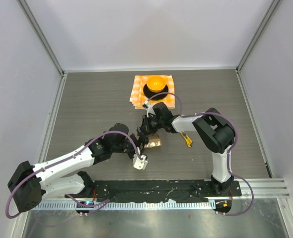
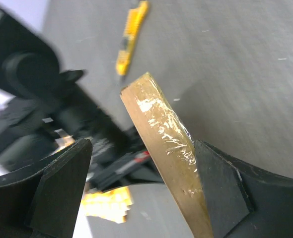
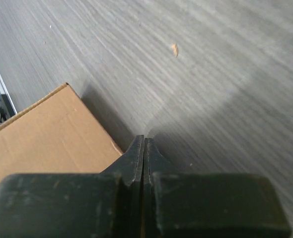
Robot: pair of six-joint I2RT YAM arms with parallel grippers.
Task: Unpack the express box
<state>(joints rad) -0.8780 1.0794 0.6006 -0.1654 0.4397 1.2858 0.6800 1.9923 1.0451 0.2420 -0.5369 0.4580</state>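
Note:
The express box point(image 1: 154, 142) is a small brown cardboard box on the table between the two arms. In the left wrist view its taped edge point(image 2: 161, 134) stands tilted between my fingers. My left gripper point(image 1: 142, 139) point(image 2: 141, 148) is open wide, and the box edge rests against the right finger point(image 2: 226, 188). My right gripper point(image 1: 146, 128) point(image 3: 144, 141) is shut at the box's far side. A thin brown sliver shows between its pads, and the box face point(image 3: 47, 139) lies against its left finger.
A yellow utility knife point(image 1: 186, 139) point(image 2: 129, 37) lies on the table to the right of the box. An orange-checkered cloth point(image 1: 138, 96) point(image 2: 107, 206) lies further back, with an orange round thing on a black base point(image 1: 156, 83) on it. Grey walls close in the table.

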